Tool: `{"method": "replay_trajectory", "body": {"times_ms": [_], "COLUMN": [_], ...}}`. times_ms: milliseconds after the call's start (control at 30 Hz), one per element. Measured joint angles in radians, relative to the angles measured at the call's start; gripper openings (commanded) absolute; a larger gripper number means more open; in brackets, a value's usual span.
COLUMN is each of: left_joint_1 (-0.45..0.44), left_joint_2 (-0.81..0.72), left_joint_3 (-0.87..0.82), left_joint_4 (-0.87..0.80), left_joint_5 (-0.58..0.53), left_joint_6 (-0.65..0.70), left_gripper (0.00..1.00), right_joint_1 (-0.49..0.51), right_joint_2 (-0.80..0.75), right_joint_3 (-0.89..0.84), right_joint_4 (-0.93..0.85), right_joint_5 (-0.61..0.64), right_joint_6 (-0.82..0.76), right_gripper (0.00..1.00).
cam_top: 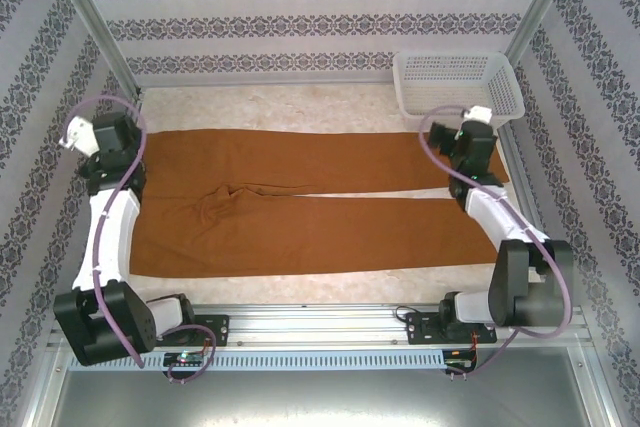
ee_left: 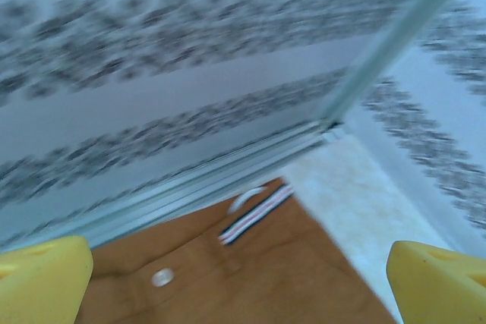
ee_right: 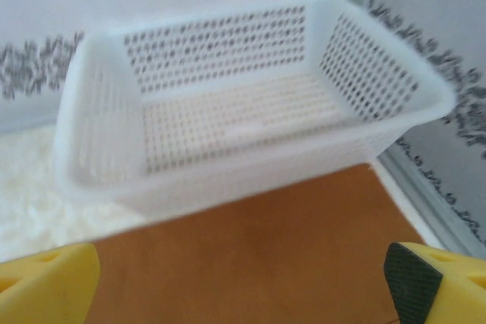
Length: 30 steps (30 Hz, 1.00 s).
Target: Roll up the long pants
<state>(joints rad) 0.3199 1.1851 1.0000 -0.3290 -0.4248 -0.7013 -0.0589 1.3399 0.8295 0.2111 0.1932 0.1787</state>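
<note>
Inventory as it reads on my screens.

- Left arm (cam_top: 110, 232): white shell on the long link and black housings at the joints, with a chunky black base block (cam_top: 100, 325). A purple cable (cam_top: 105, 98) runs along it, and there is a small white unit (cam_top: 76, 133) at the wrist.
- Right arm (cam_top: 488, 209): same white-and-black build, with its own purple cable (cam_top: 425, 142).
- Left gripper (ee_left: 239, 286): I see two blunt yellow fingers (ee_left: 42, 282).
- Right gripper (ee_right: 239, 286): yellow fingers (ee_right: 45, 282) again, one carrying a dark pad (ee_right: 406, 282).
- By the left base I note a small board (cam_top: 187, 356) trailing thin wires.
</note>
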Motion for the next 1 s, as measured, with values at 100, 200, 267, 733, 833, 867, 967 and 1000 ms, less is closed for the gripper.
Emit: {"method": "replay_trajectory", "body": {"times_ms": [100, 200, 267, 733, 833, 867, 967, 1000], "left_joint_1": [0.106, 0.252, 0.352, 0.454, 0.455, 0.455, 0.455, 0.455], "left_joint_2": [-0.014, -0.056, -0.096, 0.053, 0.135, 0.157, 0.189, 0.192], "left_joint_3": [-0.099, -0.242, -0.320, -0.400, -0.399, -0.399, -0.393, -0.393], "left_joint_4": [-0.150, -0.255, -0.297, -0.205, -0.171, -0.161, -0.155, -0.154], "left_joint_5": [0.025, 0.073, 0.111, 0.213, 0.215, 0.216, 0.206, 0.204], "left_joint_6": [-0.132, -0.224, -0.278, -0.373, -0.375, -0.377, -0.378, -0.378], "left_gripper": [0.86, 1.00, 1.00, 1.00, 1.00, 1.00, 0.99, 0.97], "right_joint_1": [-0.034, -0.084, -0.132, -0.368, -0.433, -0.454, -0.519, -0.543], "right_joint_2": [-0.031, -0.037, -0.048, -0.238, -0.251, -0.253, -0.256, -0.259], "right_joint_3": [0.053, 0.047, 0.020, -0.147, -0.171, -0.176, -0.192, -0.201], "right_joint_4": [-0.130, -0.251, -0.299, -0.460, -0.491, -0.501, -0.536, -0.547], "right_joint_5": [-0.003, -0.050, -0.096, -0.279, -0.309, -0.317, -0.338, -0.345], "right_joint_6": [0.072, 0.148, 0.199, 0.375, 0.412, 0.421, 0.441, 0.447], "right_gripper": [0.97, 0.96, 0.95, 0.93, 0.92, 0.92, 0.92, 0.92]}}
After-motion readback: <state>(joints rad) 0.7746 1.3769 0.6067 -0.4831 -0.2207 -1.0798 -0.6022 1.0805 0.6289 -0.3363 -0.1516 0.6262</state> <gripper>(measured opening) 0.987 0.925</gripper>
